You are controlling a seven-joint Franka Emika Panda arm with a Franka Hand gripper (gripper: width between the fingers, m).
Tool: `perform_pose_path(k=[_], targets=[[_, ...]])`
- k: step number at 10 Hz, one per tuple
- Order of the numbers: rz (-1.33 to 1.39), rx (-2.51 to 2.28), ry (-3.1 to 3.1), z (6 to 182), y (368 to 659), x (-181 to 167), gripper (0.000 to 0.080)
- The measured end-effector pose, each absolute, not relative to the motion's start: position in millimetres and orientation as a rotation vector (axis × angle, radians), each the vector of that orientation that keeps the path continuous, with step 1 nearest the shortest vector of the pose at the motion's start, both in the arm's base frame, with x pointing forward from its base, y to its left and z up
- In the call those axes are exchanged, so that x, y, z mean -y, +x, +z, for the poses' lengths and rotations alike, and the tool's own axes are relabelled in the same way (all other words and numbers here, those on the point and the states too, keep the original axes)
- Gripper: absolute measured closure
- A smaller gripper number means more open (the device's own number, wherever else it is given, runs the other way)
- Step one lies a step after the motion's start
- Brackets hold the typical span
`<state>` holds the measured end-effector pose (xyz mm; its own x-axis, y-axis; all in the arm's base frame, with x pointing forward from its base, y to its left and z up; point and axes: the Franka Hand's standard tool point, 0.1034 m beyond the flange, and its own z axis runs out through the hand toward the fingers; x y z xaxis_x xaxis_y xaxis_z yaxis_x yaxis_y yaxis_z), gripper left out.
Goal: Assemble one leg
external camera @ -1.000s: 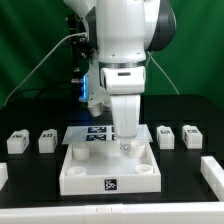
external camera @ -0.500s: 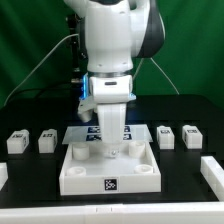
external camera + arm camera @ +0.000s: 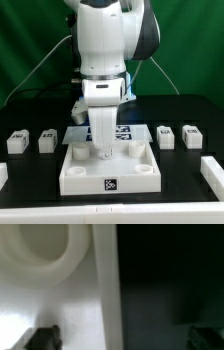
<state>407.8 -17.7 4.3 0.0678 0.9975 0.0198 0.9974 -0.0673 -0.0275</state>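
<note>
Four legs stand on the black table: two at the exterior view's left (image 3: 16, 142) (image 3: 46, 141) and two at its right (image 3: 165, 136) (image 3: 191, 135), each a small white block with a tag. My gripper (image 3: 103, 151) hangs low over the far middle part of the large white tray (image 3: 110, 172), far from every leg. In the wrist view the gripper (image 3: 122, 339) is open and empty. Its dark fingertips (image 3: 42, 339) stand wide apart on either side of the tray's white rim (image 3: 105, 291), beside a round corner hole (image 3: 35, 246).
The marker board (image 3: 125, 132) lies flat behind the tray, partly hidden by the arm. White blocks show at the front left (image 3: 3, 176) and front right (image 3: 211, 174) edges. Cables hang behind the arm.
The arm has moved toward the exterior view's left over the tray, from just right of its middle to just left of it. The legs have not moved.
</note>
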Motion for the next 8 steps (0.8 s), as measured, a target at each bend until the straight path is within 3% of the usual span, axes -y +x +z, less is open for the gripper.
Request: perform_pose_path(k=[1, 3, 4, 5, 8], targets=[[0.007, 2.122, -2.271, 4.3, 407.8, 17.8, 0.0261], [0.007, 2.122, -2.271, 4.3, 407.8, 17.8, 0.0582], [0.007, 2.122, -2.271, 4.3, 407.8, 17.8, 0.0582], [0.006, 2.121, -2.273, 4.5, 408.0, 17.9, 0.0744], [0.006, 2.121, -2.273, 4.5, 408.0, 17.9, 0.0751]])
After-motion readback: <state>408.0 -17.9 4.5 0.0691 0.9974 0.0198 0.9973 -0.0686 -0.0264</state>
